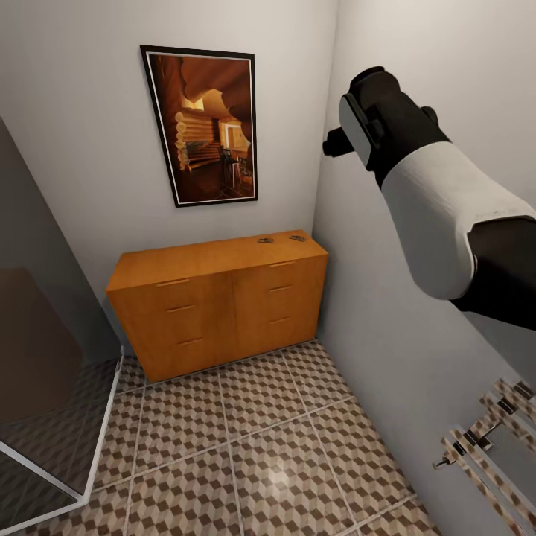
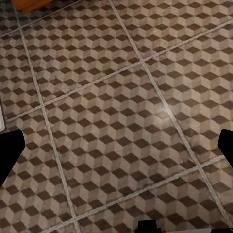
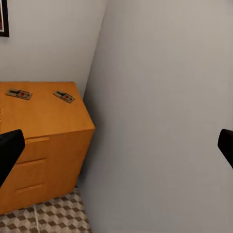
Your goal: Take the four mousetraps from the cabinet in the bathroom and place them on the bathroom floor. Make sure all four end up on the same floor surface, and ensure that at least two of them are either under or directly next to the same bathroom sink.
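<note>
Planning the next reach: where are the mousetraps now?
Two mousetraps lie side by side on the cabinet top, at its back right end near the wall corner, below the framed picture.

Cabinet (image 1: 216, 298): orange-brown wood, showing a smooth satin face. Mousetraps (image 1: 266, 240) (image 1: 298, 238): wooden, carrying dark wire. Bathroom floor (image 1: 283, 461): patterned tile, reflecting a soft glossy patch at 6 o'clock. Walls (image 1: 82, 112): looking matt, plain. Right arm (image 1: 439, 216): wearing white and black shell, faintly shining.

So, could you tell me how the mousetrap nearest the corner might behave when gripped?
The mousetrap looks flat and thin on the cabinet top, so probably light, stiff, unlikely to roll. Lying flush, it may slide rather than lift; its wire parts could snag.
</note>
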Controlling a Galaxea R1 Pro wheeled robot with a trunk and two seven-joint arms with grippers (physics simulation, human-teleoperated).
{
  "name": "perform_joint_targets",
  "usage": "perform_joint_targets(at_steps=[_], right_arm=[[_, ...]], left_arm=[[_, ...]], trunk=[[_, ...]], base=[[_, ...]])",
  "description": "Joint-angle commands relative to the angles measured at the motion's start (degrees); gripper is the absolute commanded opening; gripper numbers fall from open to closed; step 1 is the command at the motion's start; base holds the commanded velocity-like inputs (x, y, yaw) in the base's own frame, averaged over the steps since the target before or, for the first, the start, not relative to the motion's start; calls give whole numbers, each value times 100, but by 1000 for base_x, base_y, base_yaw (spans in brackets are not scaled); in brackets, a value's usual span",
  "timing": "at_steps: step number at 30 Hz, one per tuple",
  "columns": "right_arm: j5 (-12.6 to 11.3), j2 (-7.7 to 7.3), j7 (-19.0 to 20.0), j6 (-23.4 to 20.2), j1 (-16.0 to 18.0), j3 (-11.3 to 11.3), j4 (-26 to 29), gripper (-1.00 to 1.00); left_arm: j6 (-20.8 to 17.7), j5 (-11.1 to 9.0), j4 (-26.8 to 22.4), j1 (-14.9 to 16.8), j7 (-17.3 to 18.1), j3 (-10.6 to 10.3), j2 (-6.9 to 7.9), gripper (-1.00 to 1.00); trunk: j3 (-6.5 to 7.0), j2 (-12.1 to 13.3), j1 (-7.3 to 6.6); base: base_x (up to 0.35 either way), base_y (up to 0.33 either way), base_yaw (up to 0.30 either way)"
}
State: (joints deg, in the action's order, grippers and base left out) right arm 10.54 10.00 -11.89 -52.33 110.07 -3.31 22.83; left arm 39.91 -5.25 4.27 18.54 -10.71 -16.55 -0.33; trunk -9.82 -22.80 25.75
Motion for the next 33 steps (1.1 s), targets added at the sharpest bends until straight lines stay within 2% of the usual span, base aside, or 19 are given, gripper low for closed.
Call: perform_joint_targets(at_steps=[1,4,8,11,12,17,18,22,23,26,27,33], right_arm=[[7,0,17,-25,19,-22,-41,100],[3,0,161,-30,31,-30,-163,100],[29,0,703,-42,37,-89,-317,100],[81,0,1195,-50,39,-282,-363,100],[119,0,1583,-51,39,-509,-380,100],[175,0,2746,-46,40,-1312,-401,100],[188,0,3270,-36,40,-1671,-405,100],[202,0,4274,-20,40,-2360,-409,100],[209,0,5257,46,40,-2969,-412,100],[210,0,5699,136,40,-3246,-434,100],[211,0,5973,216,40,-3436,-466,100],[211,0,6849,519,40,-4208,-661,100]], left_arm=[[34,-53,21,9,-1,-50,-3,100],[34,-53,21,9,-1,-50,-4,100],[34,-54,21,9,-1,-50,-4,100],[34,-53,21,9,-1,-50,-3,100],[34,-52,21,8,-1,-50,-3,100],[34,-50,21,8,-1,-50,-7,100],[34,-49,21,9,-1,-50,-8,100],[34,-48,21,7,-1,-50,-10,100],[34,-47,21,9,-1,-50,-11,100],[34,-46,21,9,-1,-50,-11,100],[34,-46,21,7,-1,-50,-11,100],[34,-46,21,9,-1,-50,-11,100]], trunk=[[-12,-12,3],[-12,-12,3],[-12,-12,3],[-12,-12,3],[-12,-12,3],[-12,-12,3],[-12,-12,3],[-12,-12,3],[-12,-12,3],[-12,-12,3],[-12,-12,3],[-12,-12,3]], base=[[0,0,0],[0,0,0],[0,0,0],[0,0,0],[0,0,0],[0,0,0],[0,0,0],[0,0,0],[0,0,0],[0,0,0],[0,0,0],[0,0,0]])
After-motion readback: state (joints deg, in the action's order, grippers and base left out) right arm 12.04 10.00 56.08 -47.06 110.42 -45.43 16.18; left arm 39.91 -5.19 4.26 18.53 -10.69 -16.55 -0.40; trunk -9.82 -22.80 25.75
